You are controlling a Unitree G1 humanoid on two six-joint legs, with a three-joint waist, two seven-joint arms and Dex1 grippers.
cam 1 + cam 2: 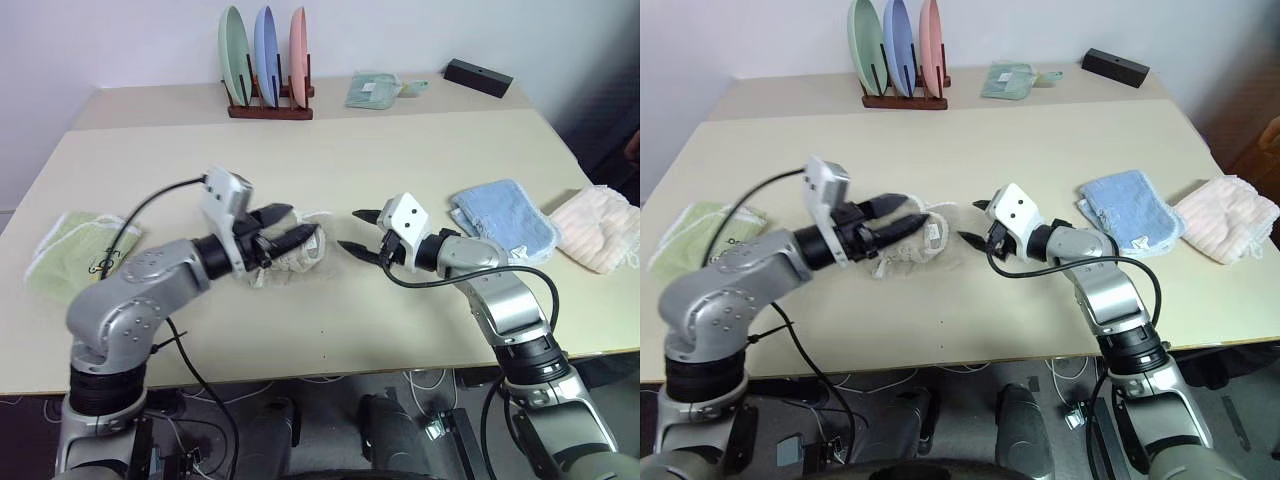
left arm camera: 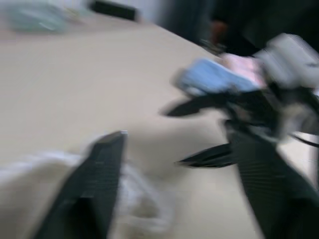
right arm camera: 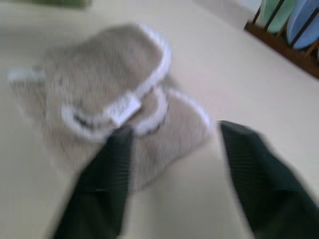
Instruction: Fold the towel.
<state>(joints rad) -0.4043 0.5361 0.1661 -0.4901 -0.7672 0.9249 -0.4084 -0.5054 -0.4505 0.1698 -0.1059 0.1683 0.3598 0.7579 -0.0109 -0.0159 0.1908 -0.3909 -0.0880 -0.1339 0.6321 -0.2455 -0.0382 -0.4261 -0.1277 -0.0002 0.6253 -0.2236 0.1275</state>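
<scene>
While the left gripper (image 1: 908,214) hangs just over the towel (image 3: 114,124) with its 2 black fingers a little apart and nothing in them, the right gripper (image 1: 357,232) sits just beside it, fingers spread, holding nothing. Between the 2 grippers, the towel lies bunched on the table (image 1: 330,150). It is tan and fluffy, with a white edge and a small white tag.
</scene>
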